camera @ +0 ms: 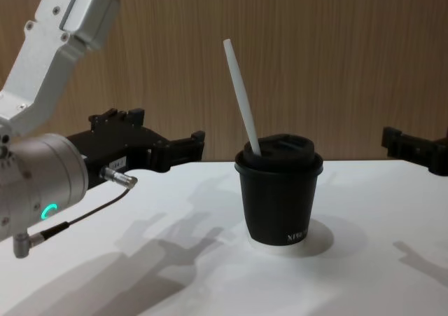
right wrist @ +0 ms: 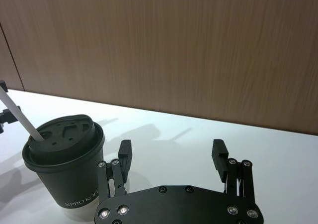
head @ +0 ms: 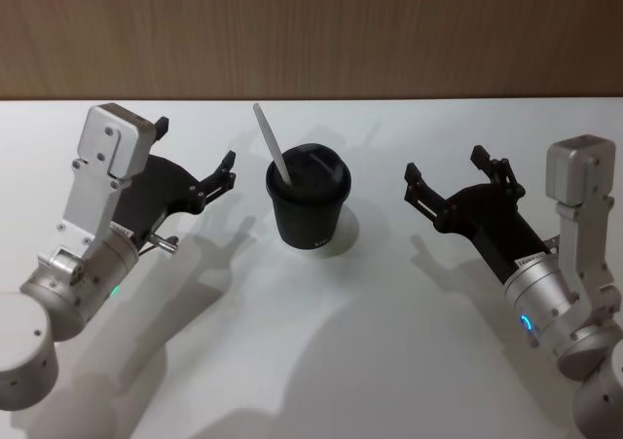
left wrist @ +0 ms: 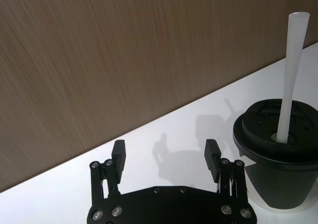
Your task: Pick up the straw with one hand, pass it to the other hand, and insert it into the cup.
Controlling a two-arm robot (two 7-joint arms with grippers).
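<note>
White thin straw (head: 272, 148) stood tilted in lidded black paper cup (head: 310, 210), mid-counter (head: 321, 361); left gripper (head: 195, 160) and right gripper (head: 443, 179) flanked it, jaws spread, empty.

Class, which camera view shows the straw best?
The chest view: the whole straw shows side-on, leaning left out of the cup. Head view foreshortens it; left wrist shows it close up; right wrist catches its lower part.

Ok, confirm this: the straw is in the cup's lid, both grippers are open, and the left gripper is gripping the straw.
Not quite. The left gripper is open beside the cup, apart from the straw, holding nothing; the head view shows the gap. The rest stands: the straw sits in the lid, leaning, and the right gripper is open too.
</note>
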